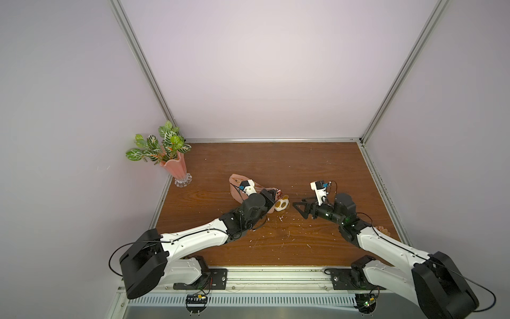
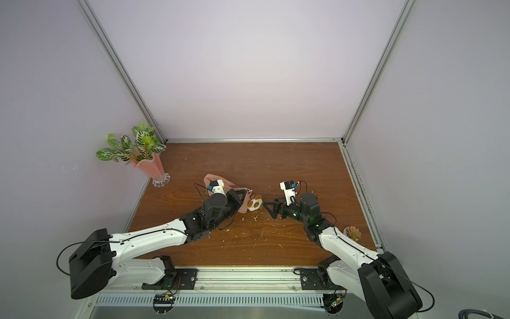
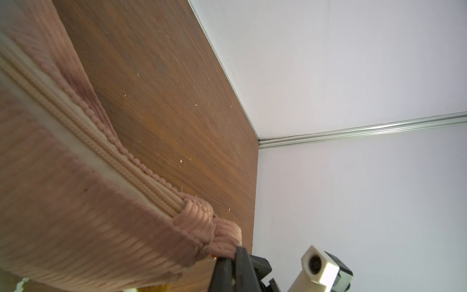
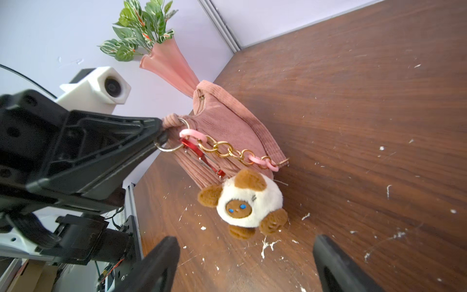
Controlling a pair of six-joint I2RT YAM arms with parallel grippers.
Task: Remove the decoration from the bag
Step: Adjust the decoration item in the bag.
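Nearest the arm bases, a small succulent (image 2: 352,232) stands on the table (image 1: 276,165) just beside the right arm.

Farther in, the right gripper (image 1: 299,209) is released. Its fingers (image 4: 161,255) stand wide apart with nothing between them. It points at the decoration (image 4: 250,202) and is near it, not touching.

The decoration — a cream plush with brown patches, ears and feet — lies on the table near the centre, touching the near end of the bag (image 4: 227,126). A red clip (image 4: 202,156) runs from its head to a metal ring (image 4: 168,151) at the bag's corner. Whether the clip is latched through the ring cannot be told. A chain (image 4: 227,150) of gold and pink links runs from that corner along the bag's side.

The left gripper (image 4: 161,132) is clenched on the bag's fabric tab, right beside the ring.

The bag is a salmon-pink ribbed pouch that extends from the grip toward the far left. Its zipper (image 3: 113,156) is closed along the whole visible length, so the contents are hidden.

In the far-left corner a pink vase (image 1: 178,168) stands upright by the walls, apart from the bag. It holds a bunch of green, white-veined leaves (image 1: 160,143) that spread above its rim.
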